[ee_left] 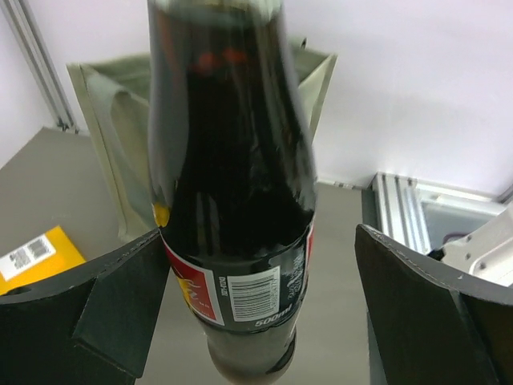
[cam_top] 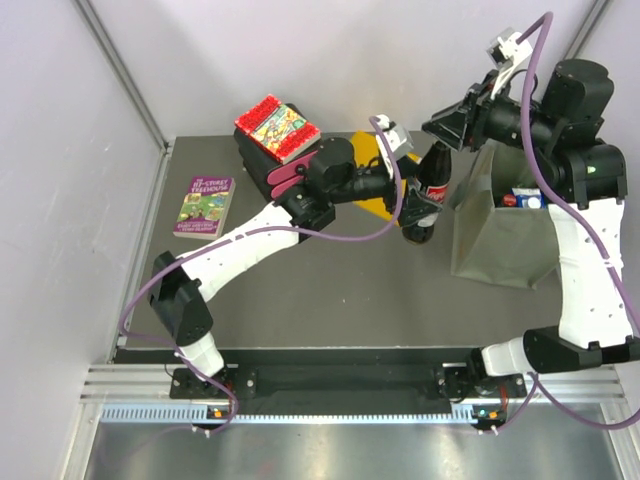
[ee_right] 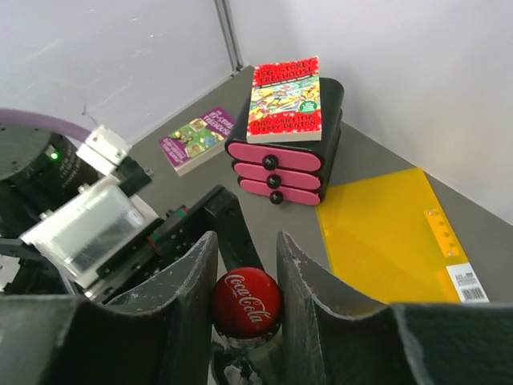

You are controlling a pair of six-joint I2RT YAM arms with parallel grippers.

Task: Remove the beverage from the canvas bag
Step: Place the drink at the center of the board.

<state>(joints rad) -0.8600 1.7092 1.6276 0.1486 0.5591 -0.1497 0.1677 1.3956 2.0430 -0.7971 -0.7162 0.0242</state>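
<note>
A dark cola bottle with a red cap hangs upright just left of the olive-green canvas bag. My right gripper is shut on the cap from the side, a finger on each side. Lower down, my left gripper stands wide open around the labelled body of the bottle. Its left finger is close against the bottle, while the right finger stands well apart from it. The bag stands open behind the bottle in the left wrist view.
A small blue, white and red carton shows inside the bag. A black and pink drawer unit with a book on top stands at the back. A purple book lies at the left. A yellow folder lies flat behind the bottle.
</note>
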